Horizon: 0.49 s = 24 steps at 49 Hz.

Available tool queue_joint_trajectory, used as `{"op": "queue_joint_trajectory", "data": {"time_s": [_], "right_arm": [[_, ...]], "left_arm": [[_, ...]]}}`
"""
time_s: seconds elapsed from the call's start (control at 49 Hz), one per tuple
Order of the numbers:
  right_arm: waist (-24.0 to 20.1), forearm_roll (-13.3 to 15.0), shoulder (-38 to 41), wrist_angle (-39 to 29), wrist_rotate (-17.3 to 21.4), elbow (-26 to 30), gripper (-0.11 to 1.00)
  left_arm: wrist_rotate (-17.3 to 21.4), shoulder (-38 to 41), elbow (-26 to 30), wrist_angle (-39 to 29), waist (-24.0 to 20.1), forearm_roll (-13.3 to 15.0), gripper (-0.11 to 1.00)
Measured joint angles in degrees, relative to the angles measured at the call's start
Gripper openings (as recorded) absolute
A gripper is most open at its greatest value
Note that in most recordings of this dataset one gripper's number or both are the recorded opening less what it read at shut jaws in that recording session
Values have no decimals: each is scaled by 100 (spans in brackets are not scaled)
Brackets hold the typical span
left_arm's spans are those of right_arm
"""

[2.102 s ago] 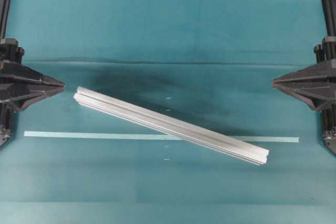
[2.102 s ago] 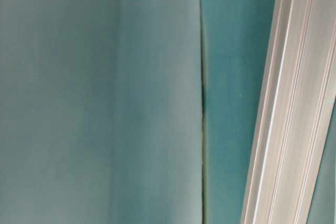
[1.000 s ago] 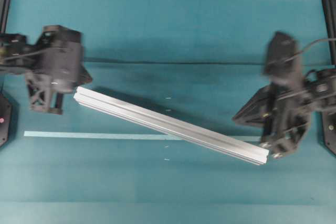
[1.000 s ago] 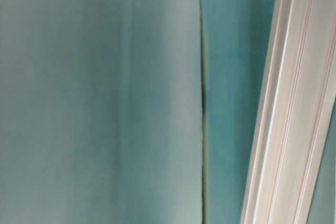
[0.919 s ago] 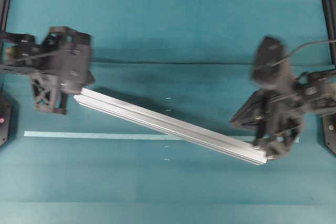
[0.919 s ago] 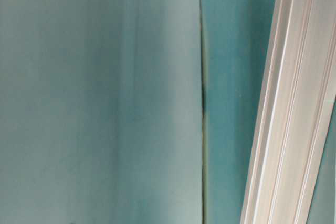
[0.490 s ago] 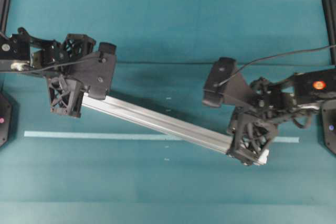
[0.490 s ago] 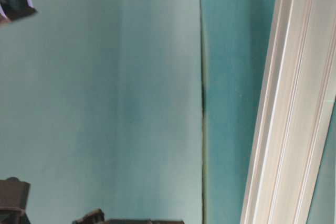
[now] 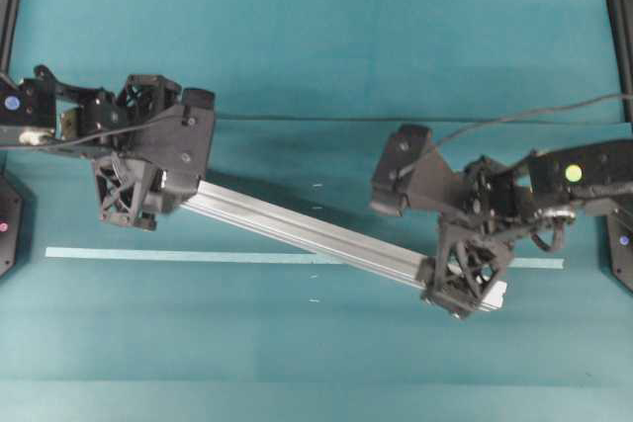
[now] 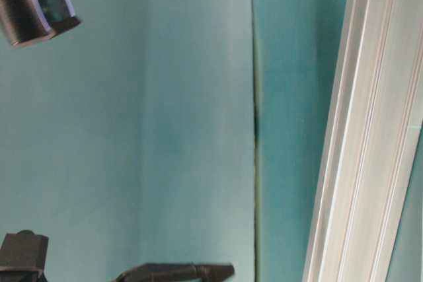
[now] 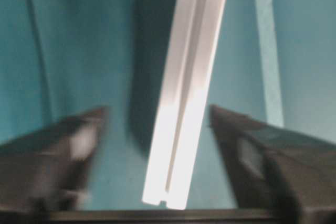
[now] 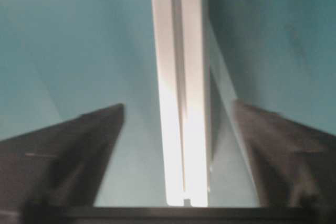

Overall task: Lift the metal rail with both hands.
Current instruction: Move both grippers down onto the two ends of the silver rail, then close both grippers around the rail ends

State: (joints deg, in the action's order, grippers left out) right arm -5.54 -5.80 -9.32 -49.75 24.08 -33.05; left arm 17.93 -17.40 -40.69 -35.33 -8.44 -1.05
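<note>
The metal rail (image 9: 307,232) lies slantwise on the teal cloth, from upper left down to lower right. My left gripper (image 9: 158,188) hangs over its left end and my right gripper (image 9: 473,269) over its right end. In the left wrist view the rail (image 11: 189,87) runs between the two black fingers of the left gripper (image 11: 157,111), with cloth showing on both sides. The right wrist view shows the same: the rail (image 12: 181,87) is centred in the right gripper (image 12: 178,106) with gaps on either side. Both are open and hold nothing. The rail's edge (image 10: 370,130) fills the right of the table-level view.
A thin pale tape strip (image 9: 198,256) crosses the cloth under the rail. A fold in the cloth (image 9: 297,118) runs across behind. Black arm posts (image 9: 618,37) stand at the far edges. A wrist camera lens (image 10: 33,4) shows at the table-level view's top left.
Both arms swung in from the table's sides and came down over the rail's two ends. Their jaws went from shut to wide open. The rail has stayed where it lay.
</note>
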Motion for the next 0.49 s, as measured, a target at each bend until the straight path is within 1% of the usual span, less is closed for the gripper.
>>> {"op": "queue_joint_trajectory", "data": {"time_s": [0.041, 0.082, 0.184, 0.367, 0.49], "right_arm": [[-35, -9, 0, 0, 0, -44, 100], [-53, 0, 0, 0, 9, -70, 99], [-79, -9, 0, 26, 9, -97, 99], [-79, 0, 70, 123, -44, -105, 99], [-105, 0, 176, 141, -97, -149, 99]], "left_arm": [[0, -9, -44, 88, 18, -9, 98], [0, -9, -88, 167, 26, -9, 99], [0, -9, -149, 325, 62, -9, 95], [-9, 0, -237, 387, 70, -9, 96], [-35, 185, -264, 387, 70, 0, 96]]}}
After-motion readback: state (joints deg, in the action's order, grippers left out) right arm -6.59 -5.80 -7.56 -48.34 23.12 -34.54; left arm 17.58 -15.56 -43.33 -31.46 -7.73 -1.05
